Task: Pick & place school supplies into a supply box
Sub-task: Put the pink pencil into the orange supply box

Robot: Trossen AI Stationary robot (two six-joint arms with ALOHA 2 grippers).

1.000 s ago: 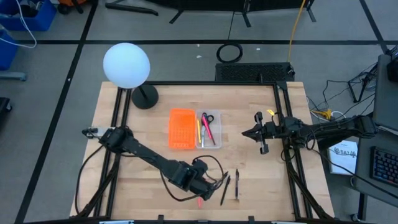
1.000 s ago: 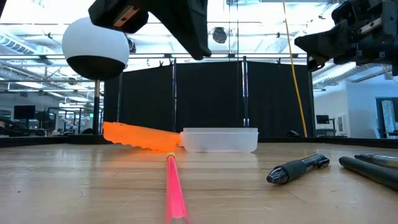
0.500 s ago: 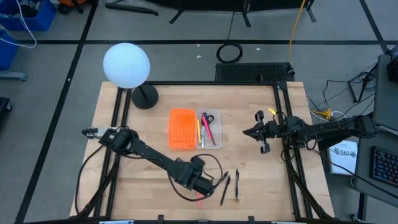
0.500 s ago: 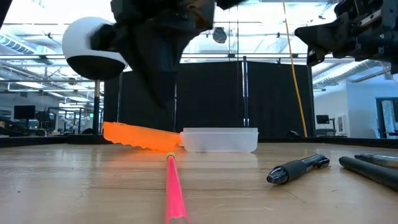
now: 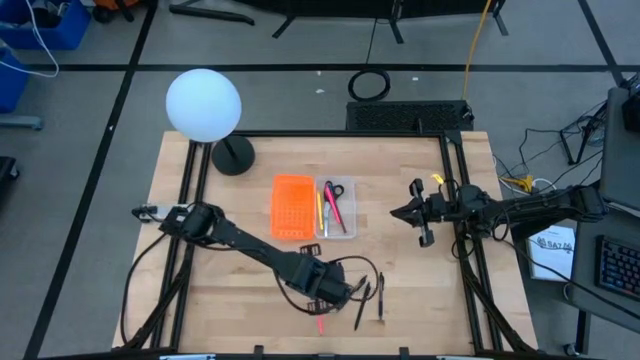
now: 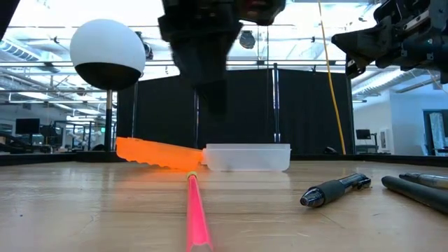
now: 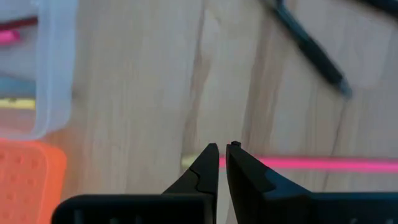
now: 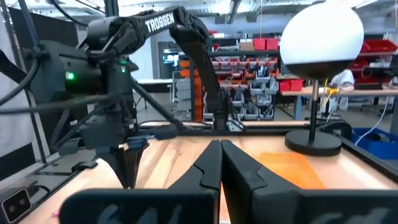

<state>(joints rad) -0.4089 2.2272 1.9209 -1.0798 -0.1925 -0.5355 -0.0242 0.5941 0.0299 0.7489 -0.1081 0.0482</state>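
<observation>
You are looking at a table [image 5: 230, 260] of pale wooden planks with a visible grain, and your left gripper [image 7: 222, 149] is hanging low in the lower middle of the high view, about a hand's width above the wood. Its two dark, wedge-shaped fingers [image 7: 202, 171] are standing narrow, with only a thin slit between the tips, and they are holding nothing. Right under the tips, a thin bright pink pen [image 7: 298, 163] is lying flat on the table; in the low view it is running as a glowing pink stick [image 6: 197, 217] toward the camera. Just to the right of it in the high view, three slim dark pens [image 5: 361, 304] are lying side by side on the wood, and the low view is showing one as a black barrel with a clip [image 6: 336, 190]. The supply box [image 5: 347, 231], a small rectangular tray of clear, colourless plastic with rounded corners, is sitting in the centre of the high view. Inside it, small black-handled scissors [image 5: 334, 190] and some thin pink and yellow sticks are resting. Touching its left side is an orange perforated tray [image 5: 292, 207] of similar shape. A lamp with a smooth white globe [image 5: 203, 103] on a round black base is standing at the upper left. Your right gripper [image 5: 418, 214] is waiting at the middle right, above the table, with its fingers pressed together and empty.
</observation>
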